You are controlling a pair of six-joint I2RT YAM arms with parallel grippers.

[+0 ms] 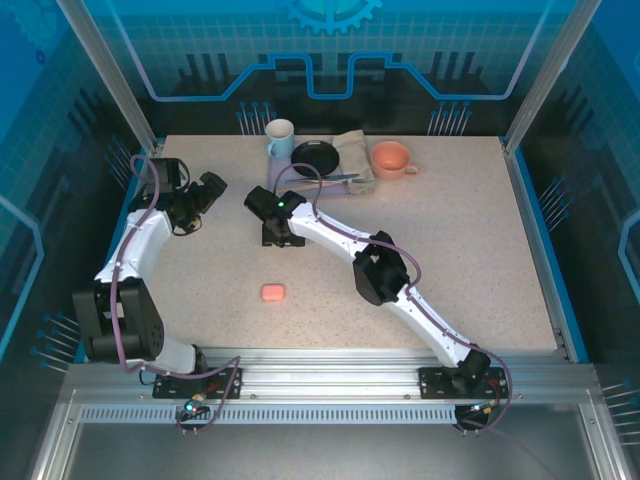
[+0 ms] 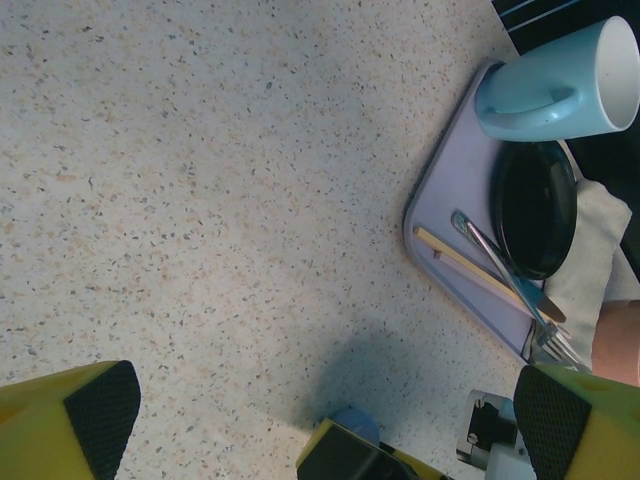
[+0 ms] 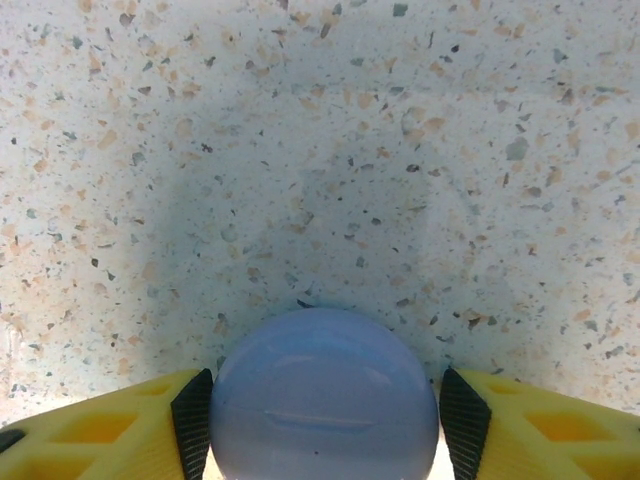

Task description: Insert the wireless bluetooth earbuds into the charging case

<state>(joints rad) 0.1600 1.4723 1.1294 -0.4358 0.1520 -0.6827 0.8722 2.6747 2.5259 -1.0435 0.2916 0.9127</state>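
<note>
Take the tray (image 2: 450, 200) at the far edge of your desk (image 1: 480, 250) as the mark. On it the mug (image 1: 279, 138) stands at the left end, the dish (image 1: 316, 158) in the middle and the cloth (image 1: 352, 150) at the right end. The fork (image 2: 510, 280) and a stick (image 2: 480, 270) lie along its near side. The cup (image 1: 392, 160) sits just right of the tray. Nearer you than the tray, the right end effector (image 3: 322, 415) has the round case (image 3: 322, 385) between its fingers. The closed case (image 1: 272, 291) lies nearer still, well apart, and the left end effector (image 1: 210, 188) hangs left of the tray

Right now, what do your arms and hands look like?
My left arm and right arm are white with chunky black joints, and a purple cable runs along each. The right arm has a tiny green light. The left hand and right hand have yellow fingers with black pads.
</note>
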